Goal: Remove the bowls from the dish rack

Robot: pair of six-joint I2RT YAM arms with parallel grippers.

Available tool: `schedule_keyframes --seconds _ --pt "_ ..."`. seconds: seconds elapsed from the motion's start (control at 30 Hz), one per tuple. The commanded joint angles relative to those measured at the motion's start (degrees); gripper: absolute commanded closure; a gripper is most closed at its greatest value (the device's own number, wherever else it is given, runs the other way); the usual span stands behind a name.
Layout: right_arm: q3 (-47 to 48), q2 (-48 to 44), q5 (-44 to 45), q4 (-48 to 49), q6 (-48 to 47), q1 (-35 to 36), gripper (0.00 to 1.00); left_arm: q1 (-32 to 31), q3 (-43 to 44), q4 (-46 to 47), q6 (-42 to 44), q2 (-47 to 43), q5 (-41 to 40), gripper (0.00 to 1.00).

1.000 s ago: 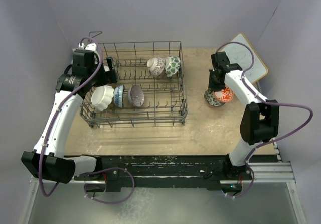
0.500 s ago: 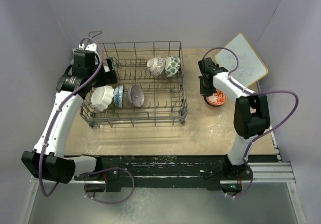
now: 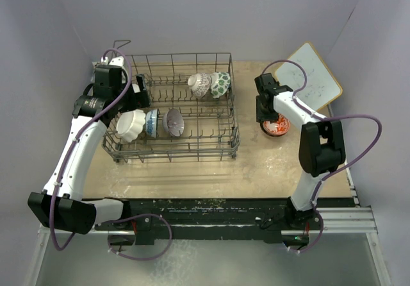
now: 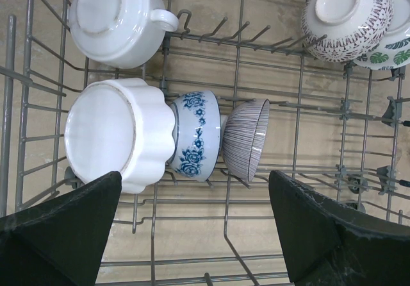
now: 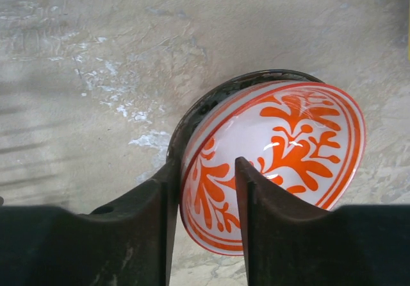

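On the right side of the tabletop [image 5: 83, 55], the right tool [image 5: 205, 164] is opening astride the near rim of the red-orange bowl [image 5: 288, 138]. One finger sits inside the bowl. The other is outside, against the dark-rimmed bowl [image 5: 211, 92] in which the red-orange one is nested. Both bowls rest upright on the bare surface, well apart from the dish rack [image 3: 179, 148]. A white board [image 3: 314, 74] leans near them at the far right edge.

Across the tabletop, the left tool [image 4: 195, 183] hangs above the rack with its fingers spread wide and nothing between them. Directly below it, in the rack's near row, three bowls stand on edge among the prongs. The white scalloped bowl [image 4: 109, 132] is on the left. The blue-flowered bowl [image 4: 195, 135] touches it in the middle, and the grey striped bowl [image 4: 246, 138] is just beside that. In the far row, a white cup [image 4: 112, 16] with a handle lies upside down on the left. On the right, a brown-patterned bowl [image 4: 346, 16] leans against a green-leaf bowl [image 4: 391, 42].
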Motion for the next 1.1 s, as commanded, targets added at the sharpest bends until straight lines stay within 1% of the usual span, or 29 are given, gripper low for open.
schedule_keyframes --seconds 0.0,0.23,0.47,0.57,0.7,0.87,0.97,1.07 --pt "1.1 -4.3 0.2 -1.1 0.9 0.1 0.55 -0.2 0.1 2.0 0.2 -0.8 -0.4 0.01" --pt "1.1 -9.9 -1.2 -1.6 1.5 0.1 0.54 -0.2 -0.1 2.6 -0.4 -0.6 0.4 0.01" --pt "4.7 -14.4 -3.5 -3.0 1.5 0.1 0.56 -0.2 -0.4 2.8 -0.5 -1.1 0.7 0.01" --pt "7.2 -16.8 -8.6 -2.7 1.7 0.3 0.58 -0.2 -0.6 2.7 -0.6 -1.3 1.0 0.01" --pt "10.3 -19.9 -18.6 1.3 3.6 3.0 0.57 -0.2 -1.0 2.7 -0.8 -1.5 1.0 0.01" --pt "19.6 -14.6 -22.8 -0.7 5.6 11.0 0.52 -0.3 -1.9 2.4 -0.2 -1.3 0.2 0.01" --pt "21.4 -11.8 -24.5 1.6 7.0 14.8 0.5 -0.4 -1.7 0.9 0.1 -0.6 -0.9 0.01" --pt "25.1 -7.2 -29.0 1.9 8.6 17.8 0.47 -0.4 -1.6 0.6 0.1 -1.4 -1.6 0.01"
